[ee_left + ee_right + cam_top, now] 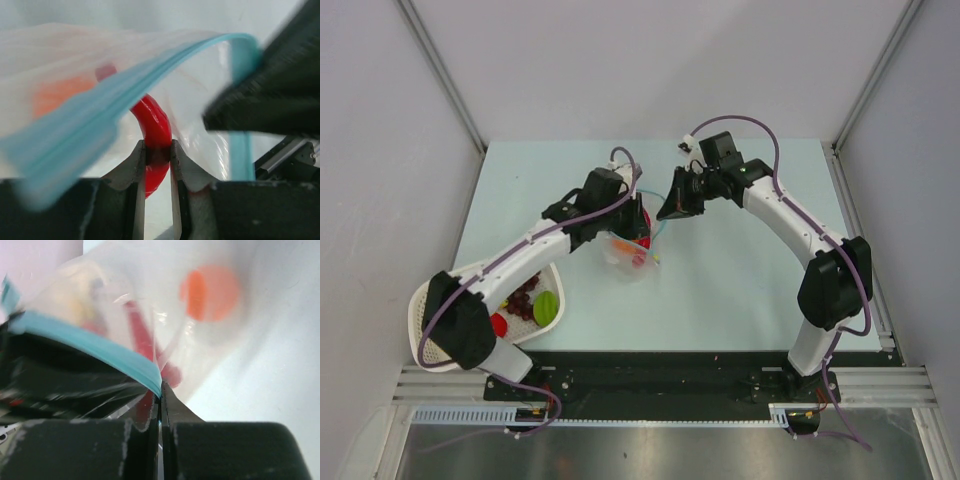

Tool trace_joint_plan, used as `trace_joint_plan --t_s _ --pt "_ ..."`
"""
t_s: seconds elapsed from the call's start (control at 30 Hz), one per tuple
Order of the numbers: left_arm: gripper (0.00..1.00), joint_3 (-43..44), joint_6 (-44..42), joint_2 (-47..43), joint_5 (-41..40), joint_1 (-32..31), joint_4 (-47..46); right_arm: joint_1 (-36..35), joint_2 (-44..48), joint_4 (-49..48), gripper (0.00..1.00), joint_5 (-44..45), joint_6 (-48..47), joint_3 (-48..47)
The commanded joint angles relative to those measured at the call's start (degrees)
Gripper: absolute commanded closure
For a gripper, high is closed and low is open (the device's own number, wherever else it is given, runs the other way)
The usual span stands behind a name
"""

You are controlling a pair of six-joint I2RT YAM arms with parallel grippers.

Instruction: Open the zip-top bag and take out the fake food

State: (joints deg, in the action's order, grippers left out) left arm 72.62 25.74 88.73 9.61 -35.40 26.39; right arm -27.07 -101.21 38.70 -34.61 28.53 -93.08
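The zip-top bag [628, 252] — where is it, and how does it look?

You have it to the right of the white mesh basket [428, 325], a little beyond it and clear of its rim. It is clear crinkly film. The light teal zip strip [95, 117] is parted and bows in an arc, and an orange ball [210, 292] shows blurred through the plastic.

And the grippers?

Your left gripper [158, 145] is clenched on a red curved piece [152, 117] at the bag's mouth. Whether film lies between the pads and the piece, I cannot tell. Your right gripper [161, 395], on the side of the bag farther from the basket, is pinched tight on the zip strip.

What else is around?

In the basket you have a grape bunch [525, 293], a green oval [546, 307] and a red round piece [499, 323]. Your left arm [520, 250] crosses over the basket and hides part of it — and both gripper bodies crowd the bag's mouth.
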Motion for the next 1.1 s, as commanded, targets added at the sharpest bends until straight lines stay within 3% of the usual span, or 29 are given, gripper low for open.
trace_joint_plan --t_s 0.0,0.33,0.53,0.7,0.83,0.97,1.07 --pt "1.00 -3.4 -4.4 -7.9 2.1 -0.8 -0.4 0.4 2.1 -1.2 1.00 1.4 0.6 -2.9" --pt "1.00 -15.5 -6.8 -24.6 2.3 -1.4 -12.8 -1.3 0.7 -0.2 1.00 0.3 -0.4 -4.9" --pt "1.00 -13.5 -9.2 -25.3 3.6 -1.4 -18.1 -7.1 -1.4 3.9 1.00 2.2 -3.1 -8.8" --pt "1.00 -13.3 -13.3 -26.1 8.9 -1.3 -21.0 -7.3 -1.1 4.3 1.00 3.8 -3.9 -9.3" --pt "1.00 -11.8 -9.2 -26.3 9.5 -1.3 -20.1 -7.2 -0.8 5.9 1.00 6.3 -5.6 -9.3" --pt "1.00 -12.5 -0.5 -31.8 8.2 -1.1 -26.1 -7.3 0.0 5.8 1.00 7.4 -6.0 -7.6" --pt "1.00 -10.4 0.8 -34.2 4.8 -0.9 -25.5 -7.1 0.3 5.9 1.00 8.4 -6.6 -7.3"
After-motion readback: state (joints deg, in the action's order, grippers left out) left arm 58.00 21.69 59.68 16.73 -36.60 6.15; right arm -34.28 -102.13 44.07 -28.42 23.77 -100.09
